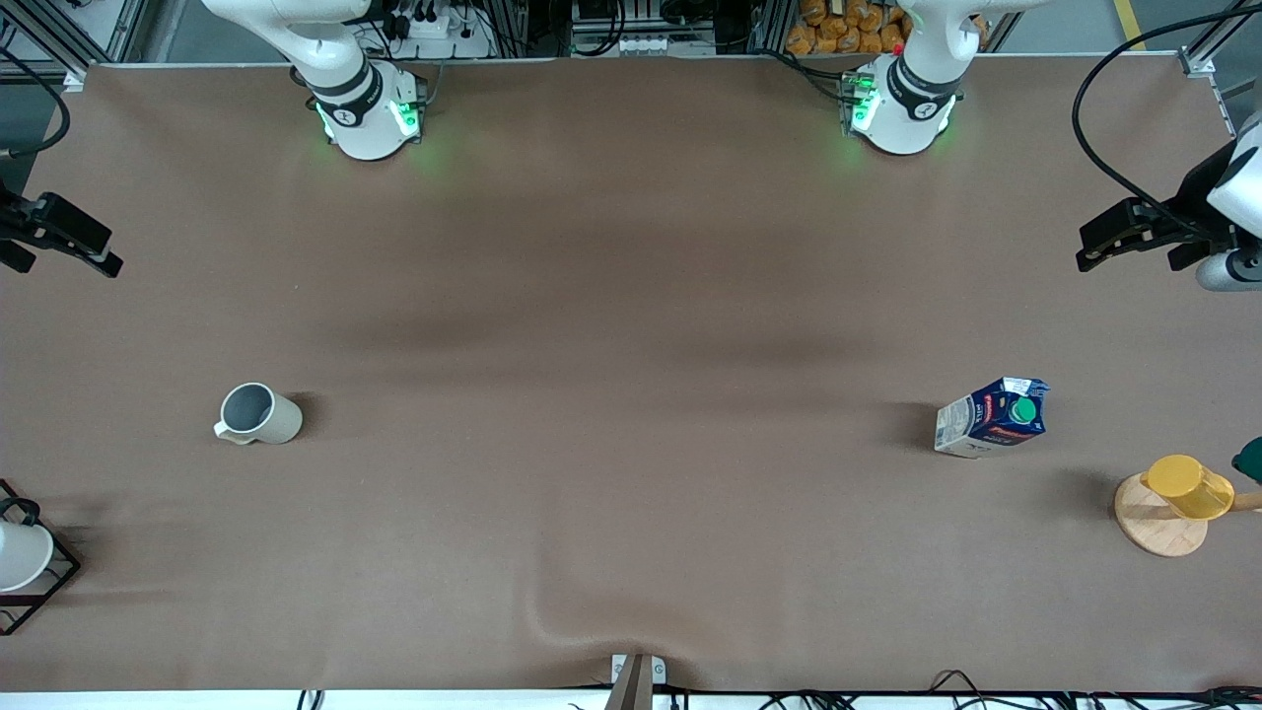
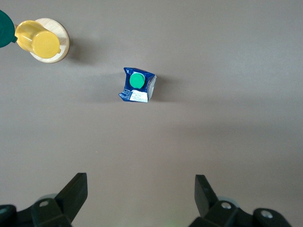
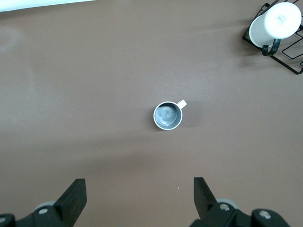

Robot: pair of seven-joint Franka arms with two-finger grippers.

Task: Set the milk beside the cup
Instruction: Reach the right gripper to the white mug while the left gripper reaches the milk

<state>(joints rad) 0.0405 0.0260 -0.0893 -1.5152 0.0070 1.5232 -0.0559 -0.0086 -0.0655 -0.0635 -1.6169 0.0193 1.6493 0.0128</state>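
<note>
My right gripper (image 1: 69, 242) hangs high over the table's right-arm end, at about 9 o'clock in the front view, arm raised and wrist camera facing straight down; its fingers (image 3: 71, 196) are spread wide with nothing between them. Down at roughly 8 o'clock the cup (image 1: 258, 414) stands upright on the brown table cover (image 1: 611, 296), grey inside showing, small handle turned toward the right-arm end of the table; the right wrist view has it (image 3: 168, 115) centred ahead of my open fingers, not touched. At the edge by 8 o'clock a white cup (image 1: 20, 554) sits on a black wire rack (image 1: 49, 582), nearer the front camera than the cup. Both arm bases sit at the 11 and 1 o'clock edge with green lights on. The cover is wrinkled near 6 o'clock, and cables run along that edge. The milk (image 1: 992, 418) stands at about 4 o'clock, green cap on top, well apart from the cup, at the left-arm end. A yellow cup (image 1: 1188, 487) on a round wooden base (image 1: 1158, 528) sits just nearer the camera than the milk. My left gripper (image 1: 1119, 237) hangs high at 3 o'clock over the left-arm end, fingers (image 2: 73, 194) wide apart and empty, milk (image 2: 137, 85) in view below it.
</note>
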